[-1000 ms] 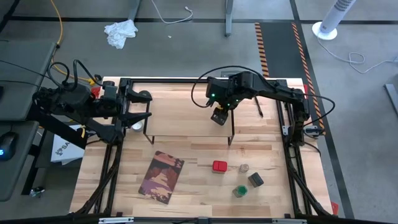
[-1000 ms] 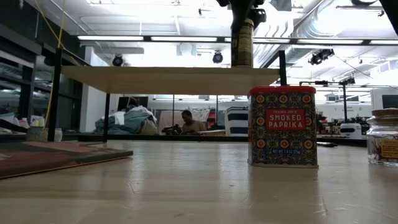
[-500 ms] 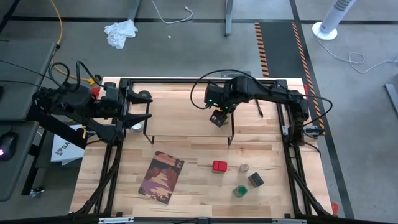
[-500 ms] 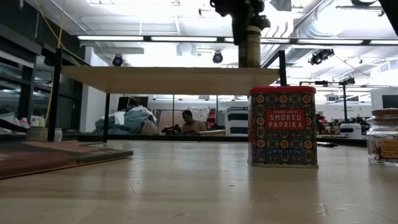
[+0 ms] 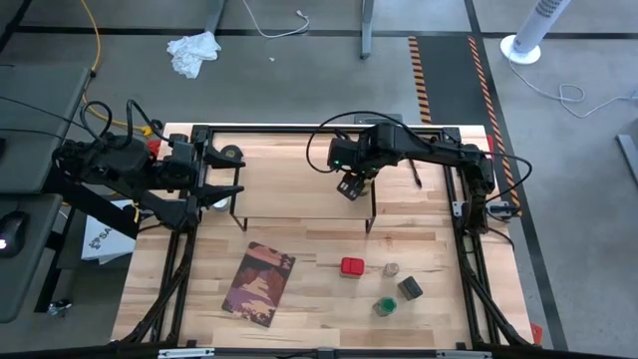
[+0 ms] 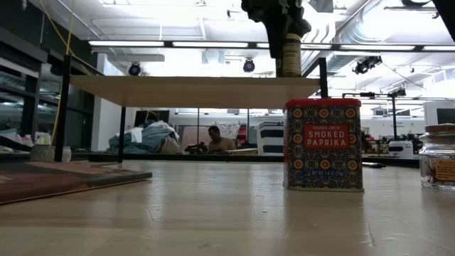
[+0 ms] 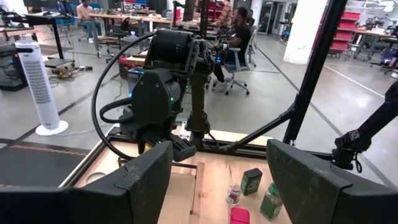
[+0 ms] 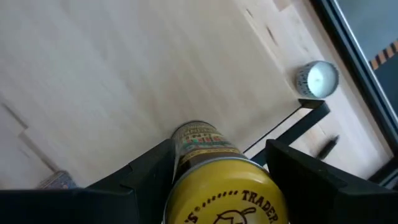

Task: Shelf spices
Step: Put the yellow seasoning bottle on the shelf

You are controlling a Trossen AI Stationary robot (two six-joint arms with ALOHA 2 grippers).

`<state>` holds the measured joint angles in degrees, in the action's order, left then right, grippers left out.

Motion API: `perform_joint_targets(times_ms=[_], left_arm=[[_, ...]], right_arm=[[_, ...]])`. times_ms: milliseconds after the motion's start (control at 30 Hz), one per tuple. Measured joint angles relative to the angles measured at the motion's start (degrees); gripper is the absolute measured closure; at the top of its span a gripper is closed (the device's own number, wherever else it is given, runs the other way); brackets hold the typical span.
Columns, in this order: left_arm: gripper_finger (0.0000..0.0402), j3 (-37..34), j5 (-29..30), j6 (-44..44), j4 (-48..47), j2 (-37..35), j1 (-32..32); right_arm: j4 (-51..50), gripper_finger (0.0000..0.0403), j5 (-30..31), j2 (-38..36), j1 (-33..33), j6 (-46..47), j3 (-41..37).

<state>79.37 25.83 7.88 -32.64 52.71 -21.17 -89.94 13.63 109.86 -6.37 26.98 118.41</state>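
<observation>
smoked paprika tin (image 6: 323,145) stands on the table (image 5: 319,299), in front of the shelf | shelf (image 5: 299,184) stands behind it | right gripper (image 8: 211,180) holds the yellow-topped jar (image 8: 221,186) tight over the shelf's right end | left gripper (image 5: 214,172) waits at the shelf's left end, fingers apart

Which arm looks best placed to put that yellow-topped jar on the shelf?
The right one. Its right gripper already holds the yellow-topped jar above the shelf. The left gripper waits at the shelf's far end.
</observation>
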Motion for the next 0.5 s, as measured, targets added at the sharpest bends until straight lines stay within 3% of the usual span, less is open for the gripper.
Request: perform_joint_targets(times_ms=[500], left_arm=[[0.0145, 0.0, 0.0, 0.5, -0.2, 0.0, 0.0]], right_arm=[[5.0, 0.0158, -2.0, 0.0, 0.2, -0.3, 0.0]])
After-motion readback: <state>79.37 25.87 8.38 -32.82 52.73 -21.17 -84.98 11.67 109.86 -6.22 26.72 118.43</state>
